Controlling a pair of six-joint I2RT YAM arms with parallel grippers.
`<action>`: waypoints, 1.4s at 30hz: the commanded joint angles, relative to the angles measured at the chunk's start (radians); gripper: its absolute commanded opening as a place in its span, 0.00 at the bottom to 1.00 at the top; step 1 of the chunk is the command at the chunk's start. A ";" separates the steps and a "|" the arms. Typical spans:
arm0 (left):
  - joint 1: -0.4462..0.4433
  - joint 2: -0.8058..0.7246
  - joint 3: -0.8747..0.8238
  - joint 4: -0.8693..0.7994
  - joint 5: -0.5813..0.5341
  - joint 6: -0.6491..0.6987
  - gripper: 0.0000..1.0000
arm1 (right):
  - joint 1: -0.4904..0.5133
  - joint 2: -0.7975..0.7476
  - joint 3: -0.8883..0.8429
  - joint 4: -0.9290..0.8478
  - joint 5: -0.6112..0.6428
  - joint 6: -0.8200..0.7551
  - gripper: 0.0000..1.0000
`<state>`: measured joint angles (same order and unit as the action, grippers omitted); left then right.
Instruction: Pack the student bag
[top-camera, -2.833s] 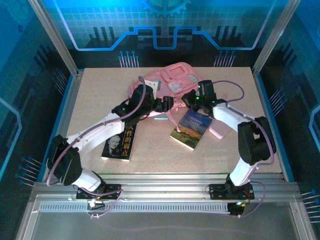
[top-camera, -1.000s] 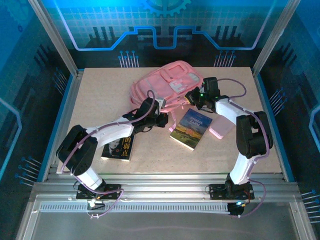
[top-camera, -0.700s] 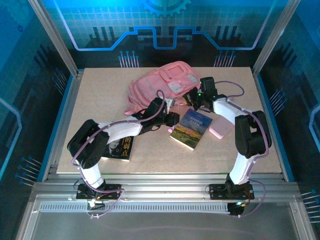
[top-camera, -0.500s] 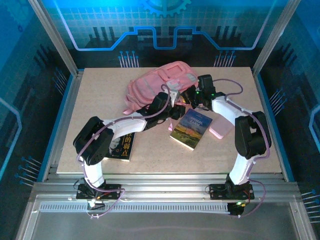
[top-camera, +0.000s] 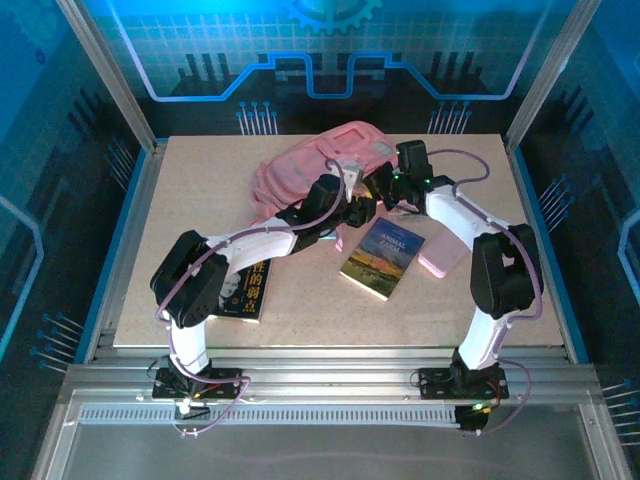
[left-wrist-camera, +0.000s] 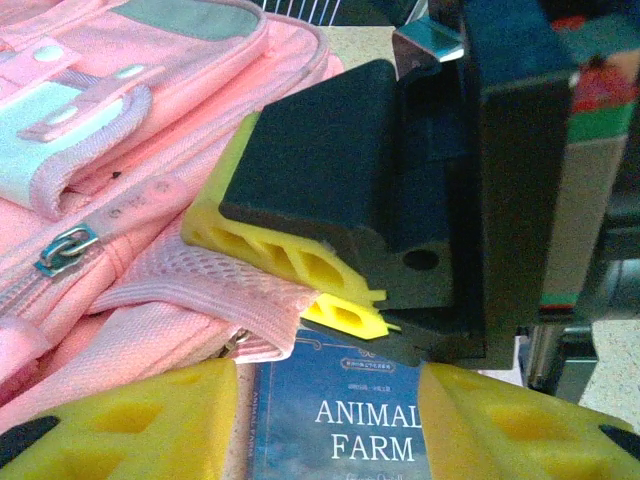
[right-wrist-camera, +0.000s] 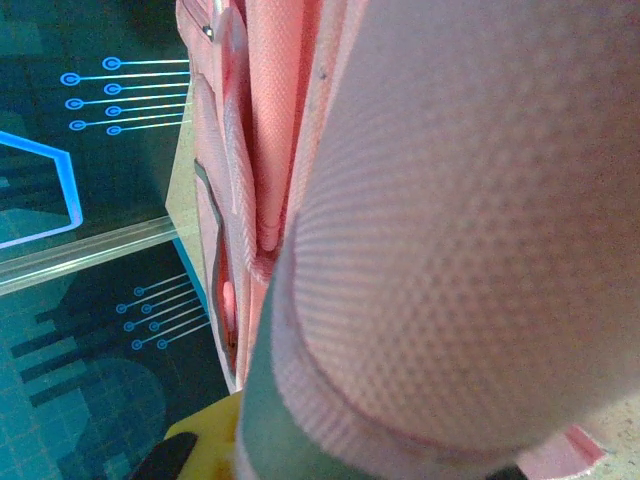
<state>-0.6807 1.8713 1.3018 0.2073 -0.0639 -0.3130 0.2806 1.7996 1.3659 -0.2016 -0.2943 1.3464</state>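
Observation:
The student bag (top-camera: 300, 168), a soft pink backpack, lies bunched at the back middle of the table. My right gripper (top-camera: 383, 192) is shut on a pink mesh edge of the bag (left-wrist-camera: 150, 130); in the left wrist view its yellow pads (left-wrist-camera: 300, 265) pinch that mesh. Pink mesh of the bag (right-wrist-camera: 450, 250) lies over one yellow fingertip (right-wrist-camera: 195, 445). My left gripper (top-camera: 357, 207) hovers right beside it, open, with nothing between its pads (left-wrist-camera: 120, 420). Below its gap lies the blue "Animal Farm" book (left-wrist-camera: 345, 405).
The blue book (top-camera: 382, 257) lies just in front of both grippers. A pink case (top-camera: 441, 258) sits to its right. A black book (top-camera: 243, 290) lies under the left forearm. The two arms nearly touch above the table (top-camera: 190, 200).
The left gripper swung right along the bag's front toward the right gripper and partly closed. The right gripper stayed shut on the bag, whose near edge has risen slightly.

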 joint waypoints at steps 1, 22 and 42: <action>0.043 -0.001 -0.045 -0.112 -0.081 -0.034 0.50 | -0.013 -0.031 0.090 0.002 -0.072 -0.007 0.00; 0.049 0.034 0.073 -0.072 0.116 -0.050 0.50 | -0.015 -0.006 0.115 0.007 -0.081 -0.022 0.00; 0.106 0.012 0.091 -0.162 0.017 -0.076 0.77 | -0.033 0.028 0.138 0.037 -0.162 0.010 0.00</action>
<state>-0.6270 1.9495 1.4147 0.0940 0.0204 -0.3645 0.2646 1.8275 1.4445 -0.1833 -0.3687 1.3468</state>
